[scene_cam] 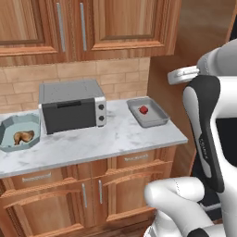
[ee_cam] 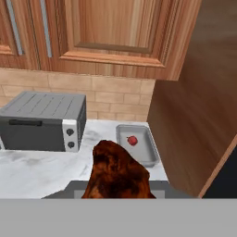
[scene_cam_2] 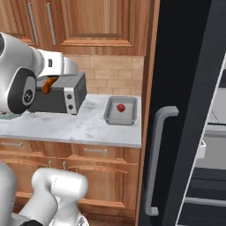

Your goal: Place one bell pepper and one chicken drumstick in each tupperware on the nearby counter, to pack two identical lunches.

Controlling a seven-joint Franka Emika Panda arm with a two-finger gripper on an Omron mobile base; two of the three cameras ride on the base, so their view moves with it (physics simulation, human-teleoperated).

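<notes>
Drumstick [ee_cam: 118, 173] in my grip: dark red-brown, mottled. Pepper [scene_cam: 143, 109] red in grey tupperware [scene_cam: 157, 118]; teal one [scene_cam: 9, 127] holds golden-brown drumstick [scene_cam: 24, 136], prob. Counter [scene_cam: 92, 141] white w/ grey veins.

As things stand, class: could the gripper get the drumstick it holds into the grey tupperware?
Probably yes: the grey tupperware lies open, holding just a bell pepper; nothing blocks the drumstick.

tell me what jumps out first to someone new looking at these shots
A dark roasted drumstick looms at the bottom of the hand view, held in the tool above the counter. Beyond it, a small red pepper sits alone in the grey tray at the counter's right end. Left of the toaster oven, a teal container holds another drumstick.
</notes>
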